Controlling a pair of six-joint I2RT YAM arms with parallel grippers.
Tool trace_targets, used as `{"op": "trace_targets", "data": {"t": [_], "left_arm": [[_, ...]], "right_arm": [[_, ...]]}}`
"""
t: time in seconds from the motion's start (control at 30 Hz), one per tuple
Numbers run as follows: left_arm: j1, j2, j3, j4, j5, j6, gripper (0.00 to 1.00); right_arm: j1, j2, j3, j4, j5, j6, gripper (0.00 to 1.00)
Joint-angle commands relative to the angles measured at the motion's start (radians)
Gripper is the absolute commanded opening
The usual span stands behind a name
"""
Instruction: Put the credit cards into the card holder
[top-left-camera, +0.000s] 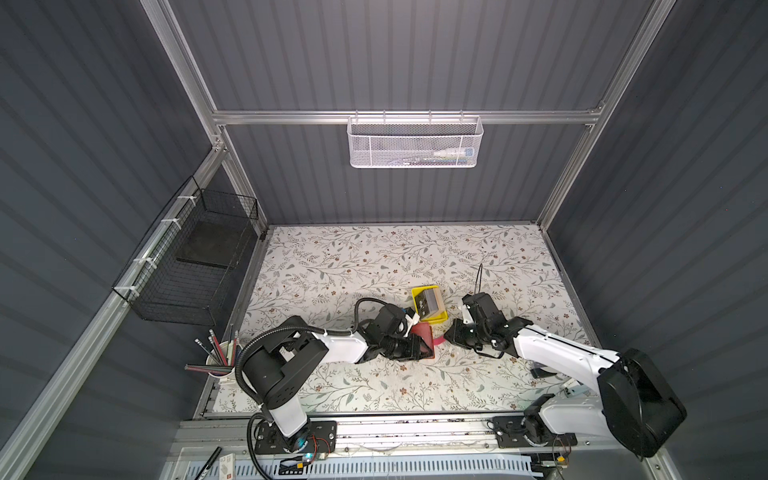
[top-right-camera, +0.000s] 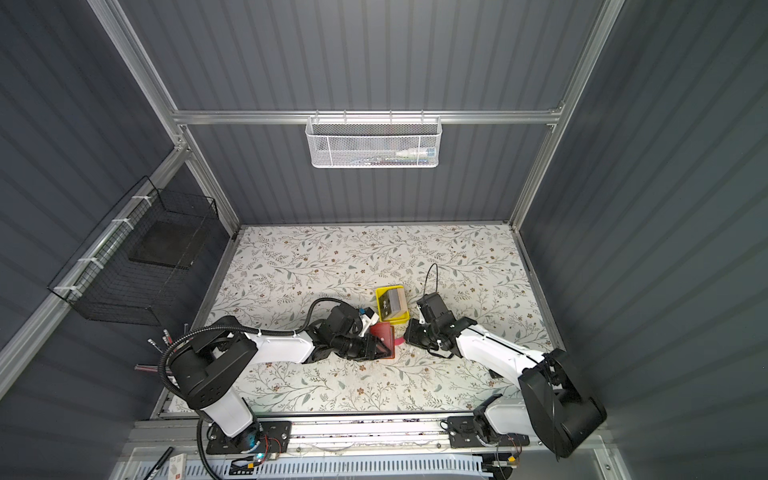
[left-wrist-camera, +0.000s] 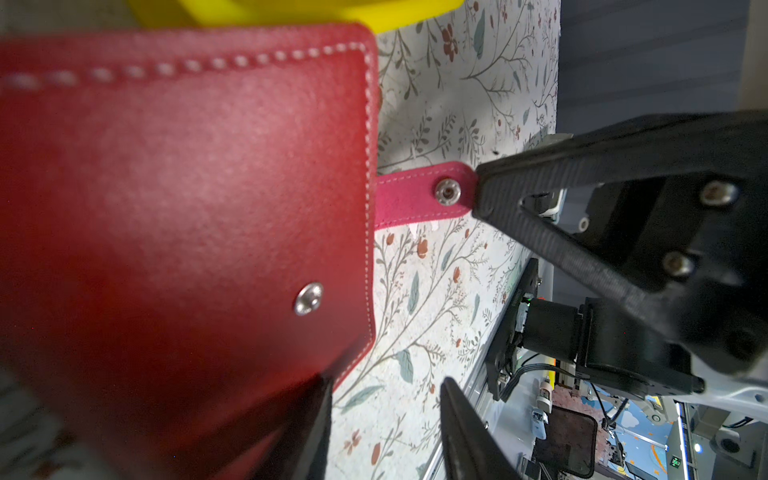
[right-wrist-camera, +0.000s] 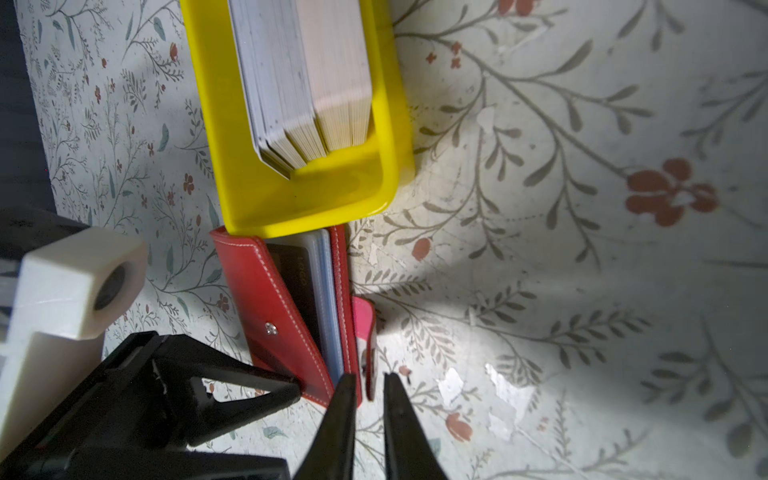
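Note:
The red card holder (top-left-camera: 422, 332) stands open beside the yellow tray (right-wrist-camera: 232, 166), showing clear pockets (right-wrist-camera: 328, 291) with a dark card (right-wrist-camera: 297, 282) inside. A stack of credit cards (right-wrist-camera: 303, 83) lies in the tray, with a black one on top (top-left-camera: 424, 306). My left gripper (left-wrist-camera: 386, 386) is open with bare table between its fingers. One of its fingertips (right-wrist-camera: 286, 384) rests against the holder's front cover (left-wrist-camera: 187, 208) near the snap. My right gripper (right-wrist-camera: 370, 380) is closed narrowly round the end of the pink strap tab (left-wrist-camera: 415, 199).
A cup of pencils (top-left-camera: 222, 361) stands at the table's front left corner. A black wire basket (top-left-camera: 195, 266) hangs on the left wall and a white mesh basket (top-left-camera: 415, 143) on the back rail. A thin black loop (top-left-camera: 478, 278) sticks up behind the right wrist.

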Motion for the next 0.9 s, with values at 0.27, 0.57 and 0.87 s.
{"op": "trace_targets", "data": {"t": [0.27, 0.57, 0.87], "left_arm": [[-0.005, -0.021, -0.001, -0.060, -0.033, 0.007, 0.44], [0.012, -0.062, 0.061, -0.189, -0.088, 0.079, 0.43], [0.143, -0.105, 0.123, -0.349, -0.083, 0.200, 0.43]], "right_arm": [[-0.007, 0.028, 0.029, -0.008, -0.019, -0.035, 0.13], [-0.005, 0.033, 0.026, -0.007, -0.031, -0.038, 0.08], [0.008, -0.001, 0.001, -0.023, -0.032, -0.014, 0.05]]}}
